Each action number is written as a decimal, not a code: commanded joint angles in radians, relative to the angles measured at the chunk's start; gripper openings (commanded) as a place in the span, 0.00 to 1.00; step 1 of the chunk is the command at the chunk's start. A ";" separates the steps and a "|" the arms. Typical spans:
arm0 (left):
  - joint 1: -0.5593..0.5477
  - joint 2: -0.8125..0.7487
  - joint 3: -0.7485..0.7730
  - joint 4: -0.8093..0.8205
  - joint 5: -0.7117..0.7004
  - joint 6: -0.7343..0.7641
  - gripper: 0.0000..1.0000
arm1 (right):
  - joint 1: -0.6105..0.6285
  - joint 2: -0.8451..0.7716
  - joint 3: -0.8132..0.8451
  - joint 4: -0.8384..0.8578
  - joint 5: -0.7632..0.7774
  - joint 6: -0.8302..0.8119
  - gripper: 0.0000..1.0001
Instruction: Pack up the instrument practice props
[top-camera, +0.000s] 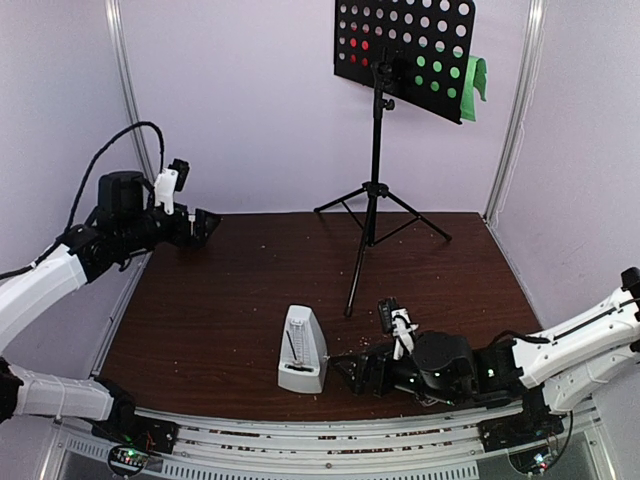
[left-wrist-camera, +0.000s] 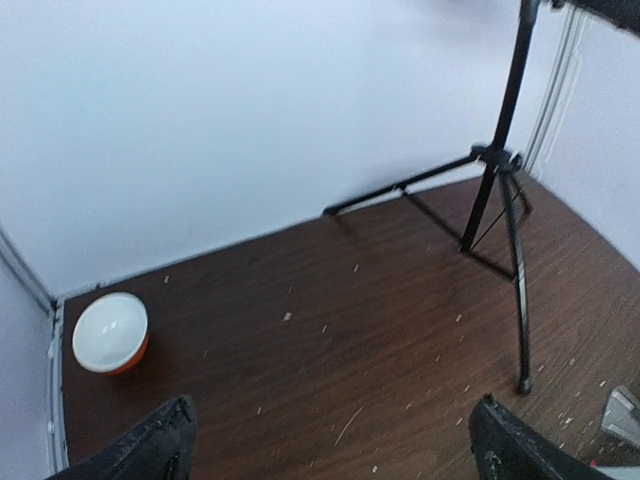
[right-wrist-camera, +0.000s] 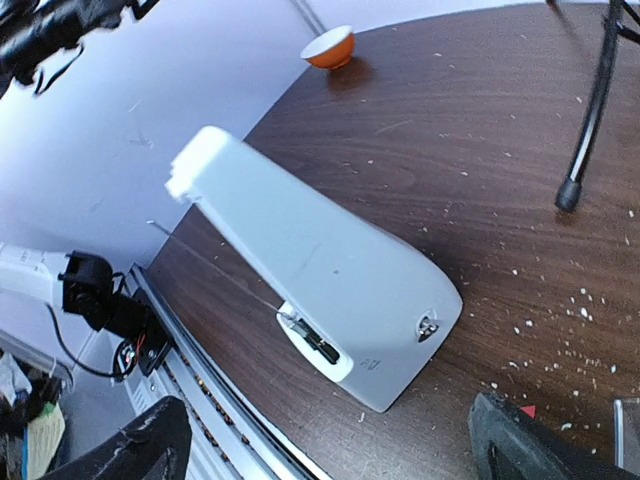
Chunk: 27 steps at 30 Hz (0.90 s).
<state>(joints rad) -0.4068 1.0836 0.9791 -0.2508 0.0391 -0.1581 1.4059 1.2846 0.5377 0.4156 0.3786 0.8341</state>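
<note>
Left pincer (left-wrist-camera: 335, 420) wide, gripping nothing; empty bowl (left-wrist-camera: 110, 332) ahead-left at the worktop's (left-wrist-camera: 380, 330) corner. Right pincer (right-wrist-camera: 330, 425) wide; metronome (right-wrist-camera: 320, 270) just ahead, near the front edge.

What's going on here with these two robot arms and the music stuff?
Nothing is held right now. The right gripper sits open, low over the brown table, just beside the upright white pyramid metronome. The left gripper hangs open and empty over the far left side. The tall black tripod music stand is at the back, with red and green dots on its perforated desk.
</note>
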 joint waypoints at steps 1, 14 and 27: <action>-0.002 0.067 0.237 0.055 0.156 -0.052 0.98 | -0.016 -0.078 -0.023 0.096 -0.128 -0.208 1.00; 0.002 0.103 0.082 0.303 0.147 0.056 0.98 | -0.244 0.011 0.035 0.337 -0.574 -0.484 1.00; 0.002 0.113 0.084 0.282 0.111 0.062 0.98 | -0.314 0.239 0.276 0.279 -0.737 -0.747 1.00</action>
<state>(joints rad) -0.4072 1.2114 1.0527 -0.0170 0.1604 -0.1101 1.1133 1.4658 0.7513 0.6884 -0.2657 0.1638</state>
